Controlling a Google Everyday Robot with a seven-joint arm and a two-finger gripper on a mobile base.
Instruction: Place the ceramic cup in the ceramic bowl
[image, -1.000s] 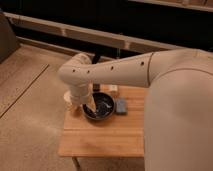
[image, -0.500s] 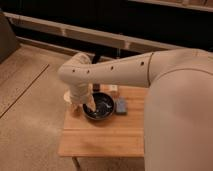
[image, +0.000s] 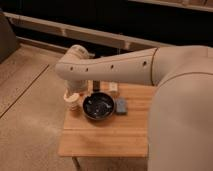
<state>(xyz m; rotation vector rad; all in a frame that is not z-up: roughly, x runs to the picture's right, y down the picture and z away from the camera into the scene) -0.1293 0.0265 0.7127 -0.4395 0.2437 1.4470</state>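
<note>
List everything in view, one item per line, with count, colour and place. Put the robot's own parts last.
table: one, light wood, middle of the view on a speckled beige floor
ceramic bowl: one, glossy black, middle of the table's rear half
ceramic cup: one, cream, at the table's left edge, left of the bowl
block: one, blue-grey, just right of the bowl
small box: one, white, behind the bowl
dark item: one, blackish, behind the bowl, left of the box; unclear what it is
arm: one, off-white, reaching from the right across the table's rear
gripper: one, off-white, high above the table
</note>
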